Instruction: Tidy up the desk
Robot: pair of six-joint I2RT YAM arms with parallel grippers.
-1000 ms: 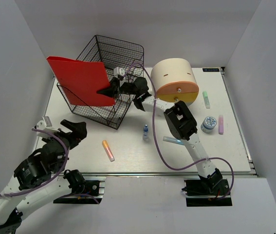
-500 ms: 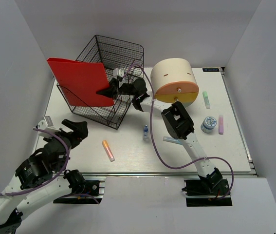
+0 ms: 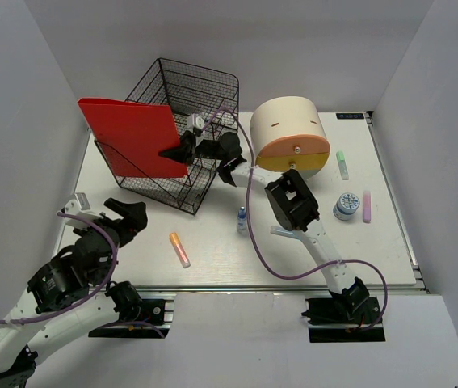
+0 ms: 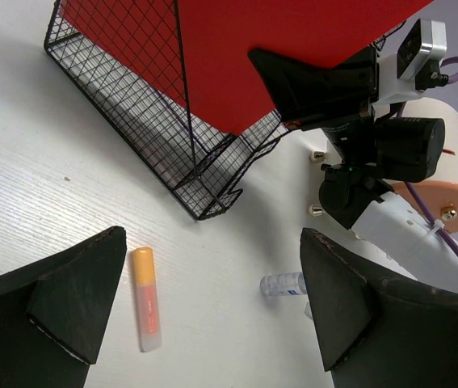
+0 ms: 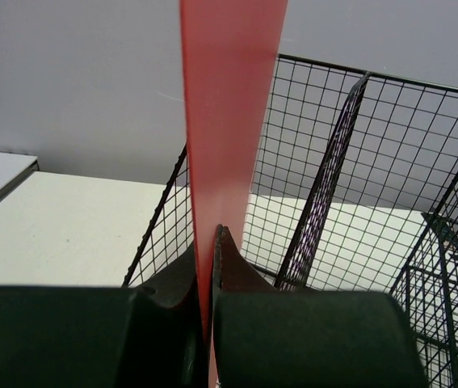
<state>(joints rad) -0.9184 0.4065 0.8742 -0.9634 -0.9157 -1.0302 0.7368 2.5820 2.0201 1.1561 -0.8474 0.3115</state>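
Observation:
The white desk (image 3: 212, 259) holds a black wire mesh tray (image 3: 182, 105) at the back left. My right gripper (image 3: 182, 149) is shut on the edge of a red folder (image 3: 132, 133), which stands upright in the tray's front compartment. The right wrist view shows the folder (image 5: 227, 121) edge-on between the closed jaws. My left gripper (image 3: 123, 212) is open and empty above the desk's near left. An orange-capped tube (image 3: 180, 249) and a small clear bottle (image 3: 242, 218) lie on the desk; both show in the left wrist view, the tube (image 4: 146, 309) and the bottle (image 4: 283, 284).
A round beige drawer unit (image 3: 290, 133) stands right of the tray. A green tube (image 3: 342, 164), a round blue tin (image 3: 346, 204) and a pink tube (image 3: 367, 205) lie at the right. A pale stick (image 3: 287, 233) lies under my right arm. Silver rail (image 3: 237, 287) runs along the near edge.
My right arm has shifted slightly left with the red folder, moving it a little further into the tray. My left arm has barely moved.

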